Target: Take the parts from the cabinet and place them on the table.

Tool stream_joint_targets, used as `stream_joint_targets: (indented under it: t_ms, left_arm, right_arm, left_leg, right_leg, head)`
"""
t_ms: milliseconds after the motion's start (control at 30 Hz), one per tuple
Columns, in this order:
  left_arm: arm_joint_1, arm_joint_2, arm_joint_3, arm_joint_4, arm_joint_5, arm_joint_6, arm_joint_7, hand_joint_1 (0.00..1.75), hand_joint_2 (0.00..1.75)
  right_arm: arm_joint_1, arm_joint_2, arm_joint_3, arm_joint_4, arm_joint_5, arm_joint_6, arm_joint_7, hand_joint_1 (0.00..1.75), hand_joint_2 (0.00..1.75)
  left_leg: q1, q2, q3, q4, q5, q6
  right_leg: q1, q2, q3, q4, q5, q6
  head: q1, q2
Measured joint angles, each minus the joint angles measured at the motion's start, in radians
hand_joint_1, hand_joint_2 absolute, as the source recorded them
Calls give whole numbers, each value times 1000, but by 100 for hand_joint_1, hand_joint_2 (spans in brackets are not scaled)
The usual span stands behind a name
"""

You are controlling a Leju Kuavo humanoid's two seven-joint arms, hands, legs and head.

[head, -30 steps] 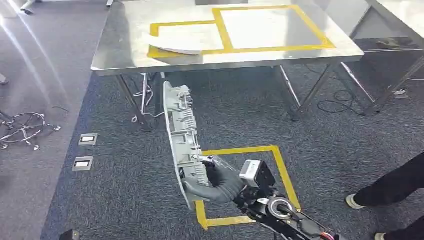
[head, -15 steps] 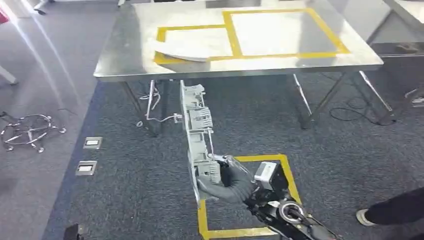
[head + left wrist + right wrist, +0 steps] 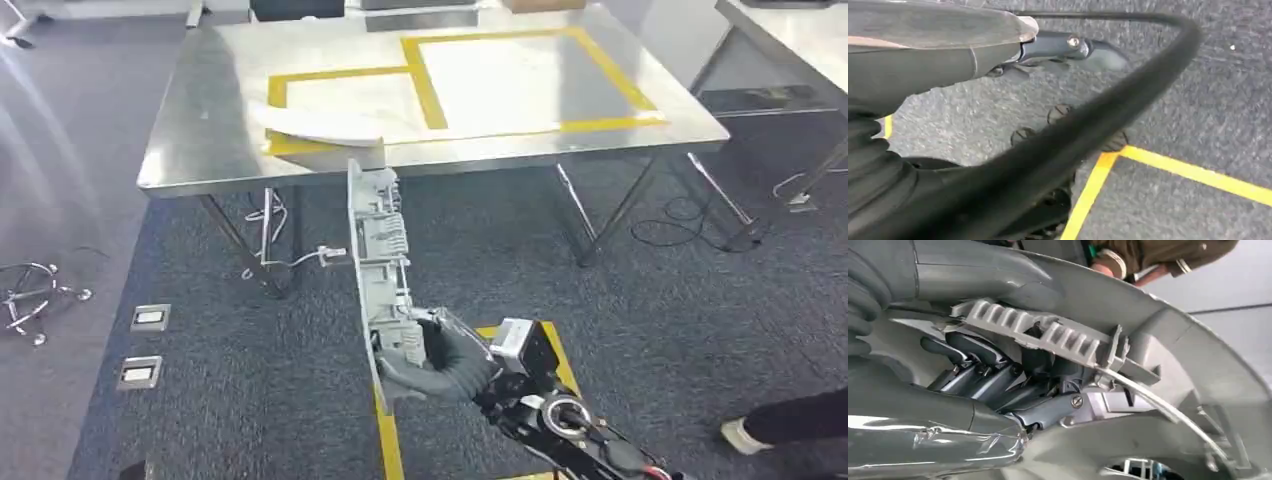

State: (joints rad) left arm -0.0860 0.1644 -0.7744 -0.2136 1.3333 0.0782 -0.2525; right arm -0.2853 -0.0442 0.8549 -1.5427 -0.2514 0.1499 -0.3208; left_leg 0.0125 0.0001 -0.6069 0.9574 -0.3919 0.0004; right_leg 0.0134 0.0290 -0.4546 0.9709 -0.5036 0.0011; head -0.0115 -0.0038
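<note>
Carpet floor [image 3: 250, 400]; right robot hand [image 3: 445, 362] grips part [image 3: 378, 262] upright, long axis toward table [image 3: 200, 130]

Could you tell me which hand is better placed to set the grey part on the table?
The right hand: it already grips the long grey part at its lower end, the upper end near the steel table. The left hand hangs over the carpet.

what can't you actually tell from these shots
- Left hand: the left wrist view is blurred and a dark cable crosses it, so open or shut is unclear.
- Right hand: it holds the long grey part; in the right wrist view the part's ribs hide the fingertips.
- White part on the table: too small for detail in the head view.
- Person: cut off by the frame edge.
</note>
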Motion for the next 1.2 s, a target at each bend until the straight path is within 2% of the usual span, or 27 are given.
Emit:
stream_joint_targets:
  t_ms: [67,100,167,200,233,267,300,333,367,400,433,467,500,567,633,700,733,767,833,867,900,933,1000,1033,1067,1100,1200]
  left_arm:
    - [0,0,0,0,0,1,0,0,175]
    - [0,0,0,0,0,1,0,0,175]
    - [0,1,0,0,0,2,0,0,175]
    - [0,1,0,0,0,2,0,0,175]
    - [1,1,0,0,0,2,0,0,175]
    - [2,0,0,0,0,2,0,0,175]
    - [2,-2,0,0,0,2,0,0,175]
    - [3,-2,0,0,0,2,0,0,175]
    - [1,-2,0,0,0,2,0,0,175]
    - [-1,-2,0,0,0,2,0,0,175]
    - [-4,-2,-1,0,0,2,0,0,175]
    - [-2,-1,-1,0,1,3,0,0,175]
    - [0,0,-1,0,2,3,0,0,175]
    - [-3,0,-1,0,4,3,0,0,175]
    - [-6,-1,-1,0,4,3,0,0,175]
    - [-3,-3,-1,0,4,3,0,0,175]
    - [-1,-3,-1,0,5,3,0,0,175]
    - [0,-3,-1,0,5,3,0,0,175]
    - [0,-2,-1,0,6,4,0,0,175]
    - [0,3,-1,1,6,5,0,0,175]
    - [1,2,-1,1,6,5,0,0,175]
    - [-2,2,-2,1,6,5,0,0,175]
    - [2,0,-2,1,6,6,0,0,175]
    - [4,-2,-2,1,7,6,0,0,175]
    - [4,-2,-3,1,6,6,0,0,175]
    - [3,-2,-5,1,6,6,0,0,175]
    - [0,-2,-7,1,2,6,0,0,175]
  right_arm:
    - [2,0,-6,0,0,-6,-5,175,175]
    - [3,0,-8,0,-1,-9,-9,175,175]
    - [8,0,-11,0,-14,-21,-23,175,175]
    - [13,0,-16,0,-24,-26,-31,175,175]
    - [16,0,-21,0,-34,-28,-36,175,175]
    - [19,0,-26,0,-40,-29,-38,175,175]
    - [20,-1,-32,0,-45,-31,-40,175,175]
    - [21,-1,-36,-1,-46,-32,-43,175,175]
    - [22,-2,-38,-1,-48,-32,-44,175,175]
    - [23,-2,-40,-1,-48,-32,-45,175,175]
    - [27,-2,-43,-4,-48,-32,-46,175,175]
    - [30,-3,-45,-6,-48,-32,-47,175,175]
    - [28,-3,-47,-7,-49,-35,-46,175,175]
    - [30,-3,-53,-8,-50,-36,-45,175,175]
    - [30,-3,-57,-9,-49,-37,-46,175,175]
    - [32,-3,-58,-9,-49,-37,-46,175,175]
    - [35,-3,-59,-9,-49,-37,-46,175,175]
    - [37,-3,-60,-9,-49,-37,-46,175,175]
    - [39,-3,-61,-9,-49,-38,-45,175,175]
    - [39,-3,-61,-9,-49,-38,-45,175,175]
    - [40,-3,-61,-9,-49,-38,-45,175,175]
    - [39,-3,-62,-10,-50,-38,-47,175,175]
    - [43,-3,-63,-11,-48,-38,-45,175,175]
    - [43,-3,-68,-13,-48,-39,-44,175,175]
    - [44,-4,-70,-14,-48,-40,-44,175,175]
    - [43,-4,-72,-16,-47,-39,-44,175,175]
    - [48,-4,-75,-18,-36,-43,-48,175,175]
  left_leg:
    - [3,1,23,-4,-13,8]
    - [3,1,31,-4,-21,11]
    - [4,1,52,-4,-40,12]
    - [6,0,66,-4,-51,11]
    - [7,1,83,-4,-62,9]
    - [8,1,102,-5,-74,7]
    - [10,1,121,-5,-87,3]
    - [9,4,135,-8,-101,-3]
    - [3,6,144,-3,-111,-8]
    - [0,5,145,-7,-118,-13]
    - [-2,12,151,-11,-124,-20]
    - [-3,15,163,-8,-124,-26]
    - [-2,16,168,-10,-124,-28]
    - [4,10,138,69,-135,-34]
    - [2,8,34,225,-186,-42]
    - [3,8,-46,314,-248,-42]
    - [3,8,-61,300,-245,-37]
    - [1,7,-57,249,-211,-29]
    - [-7,-2,-17,88,-82,-8]
    - [-12,-19,-9,24,-7,3]
    - [-18,-26,-15,38,-47,-2]
    - [-21,-31,-8,31,-85,6]
    - [-16,-28,9,6,-31,18]
    - [-6,-20,30,1,-30,17]
    - [-6,-14,43,-1,-36,16]
    - [-6,-12,52,0,-42,19]
    - [-4,-7,74,0,-65,19]
  right_leg:
    - [-3,-13,-52,105,-10,13]
    - [-6,-17,-98,184,-32,19]
    - [-14,-18,-190,317,-111,27]
    - [-17,-19,-217,337,-131,31]
    - [-18,-20,-221,314,-125,31]
    - [-19,-22,-210,254,-92,30]
    - [-19,-27,-189,170,-31,28]
    - [-19,-43,-169,76,62,24]
    - [-18,-66,-178,13,129,19]
    - [-16,-66,-179,17,96,14]
    - [-13,-57,-163,13,113,10]
    - [-18,-51,-174,7,105,2]
    - [-18,-43,-152,7,107,-4]
    - [-20,-34,-130,4,99,-16]
    - [-17,-24,-123,4,87,-25]
    - [-13,-11,-108,4,73,-29]
    - [-11,-2,-96,4,64,-30]
    - [-8,6,-82,4,55,-30]
    - [-3,17,-57,3,37,-30]
    - [-4,20,-69,1,30,-29]
    - [0,32,-44,4,24,-24]
    - [-3,38,-51,1,18,-15]
    - [0,39,-39,20,26,-6]
    - [5,37,-43,26,10,-3]
    - [7,14,-53,61,-6,7]
    - [3,-3,-85,125,-33,14]
    - [-13,-17,-217,324,-110,27]
  head:
    - [7,0]
    - [16,0]
    - [23,0]
    - [26,0]
    - [29,0]
    - [34,0]
    - [42,0]
    - [52,0]
    - [63,0]
    - [64,0]
    - [58,0]
    - [55,0]
    - [55,0]
    - [40,0]
    - [27,0]
    - [15,0]
    - [12,0]
    - [7,0]
    - [-4,0]
    - [-7,0]
    - [-2,0]
    - [-6,0]
    - [-10,0]
    - [-9,0]
    - [-6,0]
    - [4,0]
    - [15,0]
